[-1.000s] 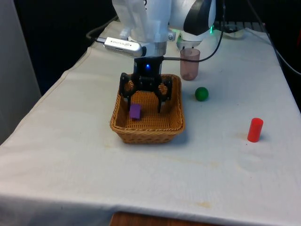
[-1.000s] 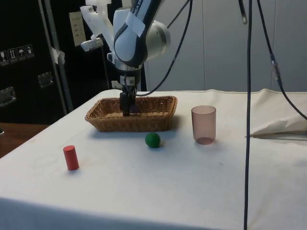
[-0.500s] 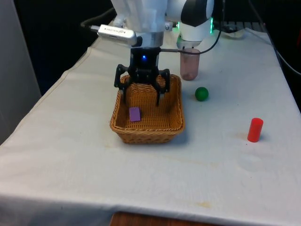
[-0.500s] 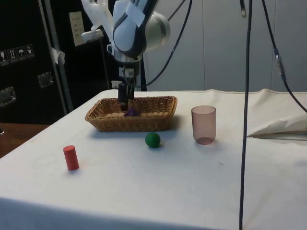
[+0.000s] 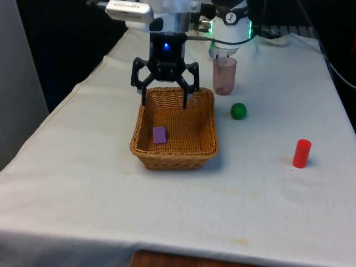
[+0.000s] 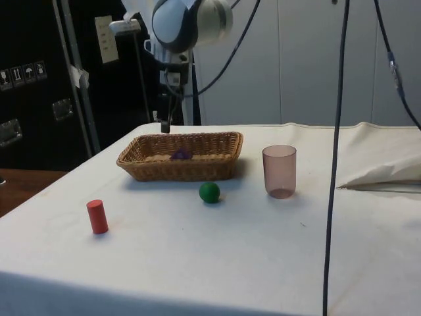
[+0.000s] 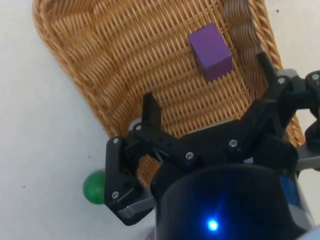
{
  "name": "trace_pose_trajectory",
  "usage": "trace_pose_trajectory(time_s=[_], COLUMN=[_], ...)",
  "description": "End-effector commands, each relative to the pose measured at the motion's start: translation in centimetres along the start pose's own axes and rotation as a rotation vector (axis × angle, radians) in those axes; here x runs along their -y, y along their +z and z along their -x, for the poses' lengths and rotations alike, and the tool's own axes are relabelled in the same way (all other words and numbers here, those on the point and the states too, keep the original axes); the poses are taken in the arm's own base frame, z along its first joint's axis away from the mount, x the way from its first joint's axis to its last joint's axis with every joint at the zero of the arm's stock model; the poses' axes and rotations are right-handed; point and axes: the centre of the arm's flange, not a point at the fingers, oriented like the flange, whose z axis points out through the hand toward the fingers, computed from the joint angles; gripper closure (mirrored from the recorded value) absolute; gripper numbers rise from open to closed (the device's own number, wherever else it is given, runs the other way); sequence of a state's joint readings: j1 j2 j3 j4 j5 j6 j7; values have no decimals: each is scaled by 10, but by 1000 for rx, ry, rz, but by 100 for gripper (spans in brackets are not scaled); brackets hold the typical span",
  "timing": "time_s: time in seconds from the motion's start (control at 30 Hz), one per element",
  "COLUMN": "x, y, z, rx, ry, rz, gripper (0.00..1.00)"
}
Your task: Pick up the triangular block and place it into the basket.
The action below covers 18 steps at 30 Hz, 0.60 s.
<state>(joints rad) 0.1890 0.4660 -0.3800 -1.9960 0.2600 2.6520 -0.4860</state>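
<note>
On the counter (image 5: pixel 83 183) sits the basket (image 5: pixel 206 146); above its far rim hangs the gripper (image 5: pixel 165 100) — fingers spread wide, empty. The purple block (image 5: pixel 159 134) lies inside the basket — placing looks done; only retreat is left.

The glossy white jointed arm (image 6: pixel 187 20) is showing dark bands at its joints, upper centre of the side view. Thin black cables (image 6: pixel 337 131) are trailing down. Silver screws are dotting the black two-finger gripper (image 7: pixel 205 112).
</note>
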Motion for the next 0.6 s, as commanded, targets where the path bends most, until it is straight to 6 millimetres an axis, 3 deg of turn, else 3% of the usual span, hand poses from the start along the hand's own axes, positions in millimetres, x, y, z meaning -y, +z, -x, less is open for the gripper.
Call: trace_pose_trajectory(time_s=[0.0, 0.57], x=[-2, -7], y=[-7, -62], z=[0, -12], rx=[-1, -46], ry=[1, 11], rz=[-1, -34], gripper=[0, 0])
